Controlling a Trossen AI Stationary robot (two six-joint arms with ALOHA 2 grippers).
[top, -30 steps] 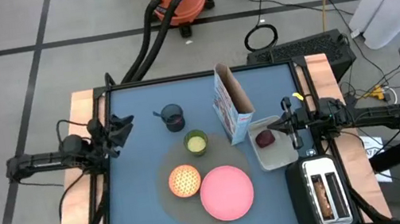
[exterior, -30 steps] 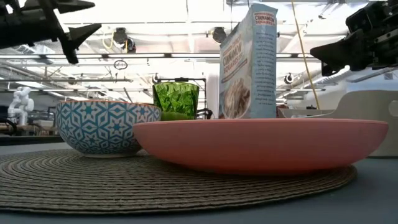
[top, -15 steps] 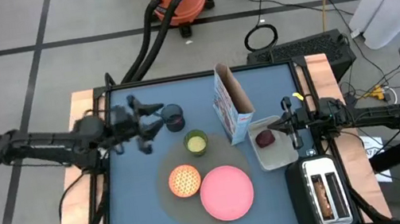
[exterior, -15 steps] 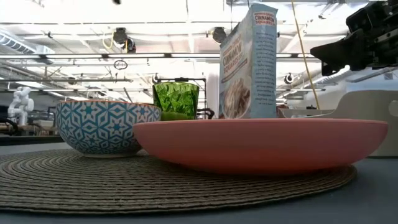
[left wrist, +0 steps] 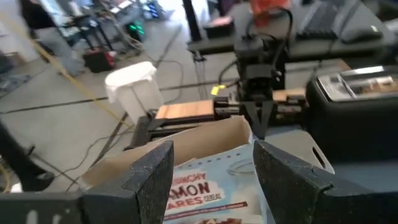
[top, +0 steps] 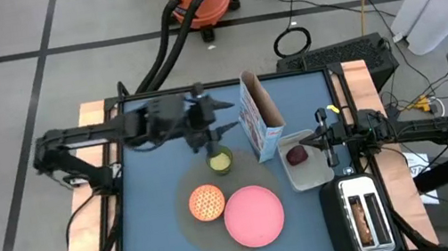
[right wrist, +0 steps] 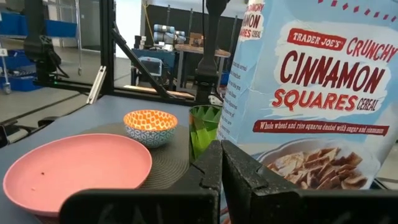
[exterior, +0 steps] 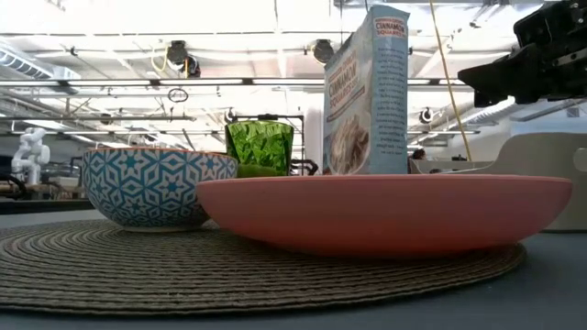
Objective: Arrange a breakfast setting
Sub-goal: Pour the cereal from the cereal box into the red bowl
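Note:
My left gripper (top: 228, 118) is open, high over the table's far middle, and its fingers point at the cereal box (top: 263, 121). In the left wrist view the box's open top (left wrist: 208, 165) shows between the two fingers, and I see no touch. The left arm covers the dark blue mug. The green cup (top: 219, 159), orange bowl (top: 206, 202) and pink plate (top: 254, 215) stand on the round grey mat (top: 188, 230). The dark red fruit (top: 298, 156) lies in the clear tub (top: 308, 171). My right gripper (top: 325, 138) is shut at the tub's right side.
The black toaster (top: 362, 216) stands at the near right with a toast slice (top: 364, 222) in a slot. The cereal box stands upright between the two grippers. Bare blue table (top: 156, 235) lies left of the mat.
My left arm has swung from the table's left edge toward the right, passing over the dark blue mug, and now reaches the cereal box at a height. Its fingers have stayed open. No object has moved.

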